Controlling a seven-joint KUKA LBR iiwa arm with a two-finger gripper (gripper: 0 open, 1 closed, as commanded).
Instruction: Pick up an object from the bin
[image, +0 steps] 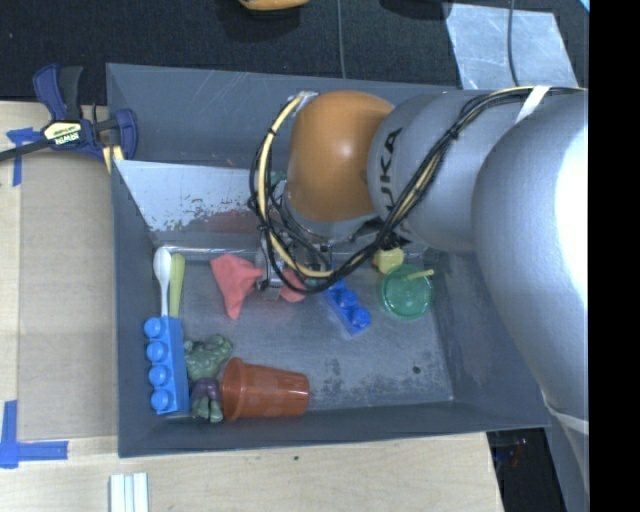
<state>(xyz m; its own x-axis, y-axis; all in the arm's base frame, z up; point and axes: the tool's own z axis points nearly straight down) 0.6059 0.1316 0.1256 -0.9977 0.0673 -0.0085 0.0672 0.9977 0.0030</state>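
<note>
My gripper (272, 268) is low in the middle of the bin, mostly hidden under the arm's orange cover. It hangs right at the edge of a pink, crumpled soft piece (234, 281) that lies just to its left. A small pink bit (292, 293) shows directly below it. A small blue brick (348, 308) lies a little to the right of the gripper on the bin floor.
A green translucent round lid (406, 295) and a yellow piece (389, 262) lie to the right, partly under the arm. A white and yellow spoon (169, 277), a long blue brick (163, 365), a green figure (208, 372) and an orange-brown cup (265, 390) sit at the front left.
</note>
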